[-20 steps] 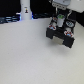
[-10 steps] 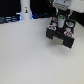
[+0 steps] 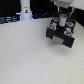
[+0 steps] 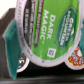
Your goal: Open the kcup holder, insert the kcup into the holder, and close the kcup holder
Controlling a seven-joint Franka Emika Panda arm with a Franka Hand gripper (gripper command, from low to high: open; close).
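One arm, one gripper [image 3: 62, 21], hanging right over the kcup holder [image 3: 61, 34] at the far side of the white table [image 3: 30, 60]. The kcup [image 3: 63, 20] shows as a small green spot sitting right at the fingertips, directly above the holder's top. Wrist view: the kcup [image 4: 47, 30] fills most of the picture, green lid reading "DARK MAGIC", tilted, with the black holder [image 4: 10, 22] behind and under it. Teal finger pads [image 4: 12, 45] sit against the cup's edge on both sides, so the jaws look closed around the kcup, narrow gap, cup between them. White bottle-like object [image 3: 25, 9] stands well away from the gripper, toward the exterior view's left. Versus half a second ago: gripper and cup have shifted slightly up and to the right in the exterior view; holder is in about the same place.
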